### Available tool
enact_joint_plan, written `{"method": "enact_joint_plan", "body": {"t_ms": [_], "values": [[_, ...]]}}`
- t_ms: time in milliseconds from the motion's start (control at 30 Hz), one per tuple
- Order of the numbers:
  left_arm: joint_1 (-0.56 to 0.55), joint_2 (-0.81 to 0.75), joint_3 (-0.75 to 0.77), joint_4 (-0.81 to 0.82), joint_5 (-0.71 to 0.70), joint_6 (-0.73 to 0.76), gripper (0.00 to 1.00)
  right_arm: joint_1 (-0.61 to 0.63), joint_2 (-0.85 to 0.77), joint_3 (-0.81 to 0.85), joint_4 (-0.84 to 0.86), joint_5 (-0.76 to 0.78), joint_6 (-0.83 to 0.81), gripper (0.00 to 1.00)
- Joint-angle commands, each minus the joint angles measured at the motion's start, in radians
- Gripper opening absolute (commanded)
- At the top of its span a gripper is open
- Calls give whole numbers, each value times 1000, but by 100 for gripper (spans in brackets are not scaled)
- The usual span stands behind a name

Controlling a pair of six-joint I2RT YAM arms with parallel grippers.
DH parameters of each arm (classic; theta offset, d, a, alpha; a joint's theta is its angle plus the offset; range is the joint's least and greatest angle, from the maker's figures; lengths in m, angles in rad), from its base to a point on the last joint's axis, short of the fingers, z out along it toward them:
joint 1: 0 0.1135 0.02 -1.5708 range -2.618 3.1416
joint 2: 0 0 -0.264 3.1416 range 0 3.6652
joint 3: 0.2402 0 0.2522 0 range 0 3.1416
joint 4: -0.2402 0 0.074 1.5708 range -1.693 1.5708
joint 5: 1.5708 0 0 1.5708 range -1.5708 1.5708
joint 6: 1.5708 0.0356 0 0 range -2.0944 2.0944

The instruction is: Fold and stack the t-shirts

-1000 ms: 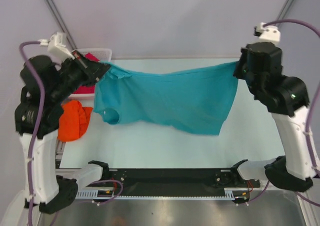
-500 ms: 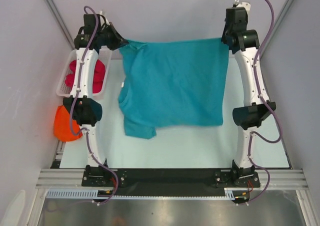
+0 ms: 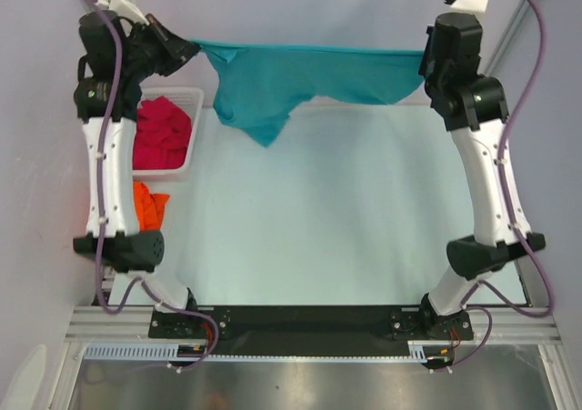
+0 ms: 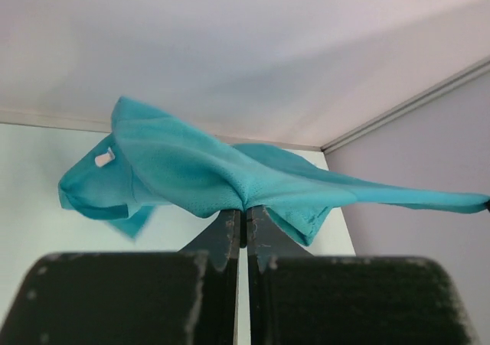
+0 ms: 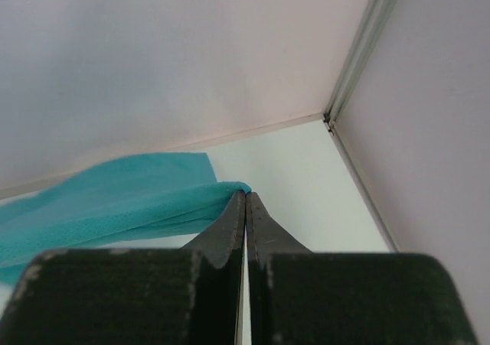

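The teal-blue t-shirt [image 3: 300, 78] hangs stretched in the air between both grippers at the far end of the table. My left gripper [image 3: 193, 46] is shut on its left corner; in the left wrist view the cloth [image 4: 191, 177] bunches over the closed fingertips. My right gripper [image 3: 424, 57] is shut on its right corner, with the cloth [image 5: 130, 200] pinched at the tips. The crimson-pink t-shirt [image 3: 162, 133] lies in the basket. The bright orange t-shirt [image 3: 148, 203] lies crumpled at the table's left edge, partly hidden by the left arm.
The white lattice basket [image 3: 193, 128] stands at the far left of the table [image 3: 318, 219]. Walls close in the back and both sides.
Both arms have moved the teal-blue t-shirt farther back and pulled it taut. It now hangs as a narrow band at the back instead of draping wide over the table.
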Motion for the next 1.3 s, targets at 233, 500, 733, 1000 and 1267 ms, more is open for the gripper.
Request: {"method": "enact_joint_plan", "body": {"t_ms": [233, 500, 733, 1000, 1267], "values": [[3, -374, -924, 210, -16, 113, 0, -23, -314, -810, 82, -88, 154, 0], [-5, -564, -1267, 216, 0, 125, 0, 30, -393, -1091, 31, -247, 238, 0], [-8, -739, -1396, 141, 48, 117, 0, 99, -456, -1122, -78, -209, 275, 0], [-5, -813, -1499, 102, 60, 116, 3, 113, -478, -1162, -124, -206, 286, 0], [-5, -549, -1350, 196, 59, 122, 5, 87, -346, -1099, -41, -235, 257, 0]]}}
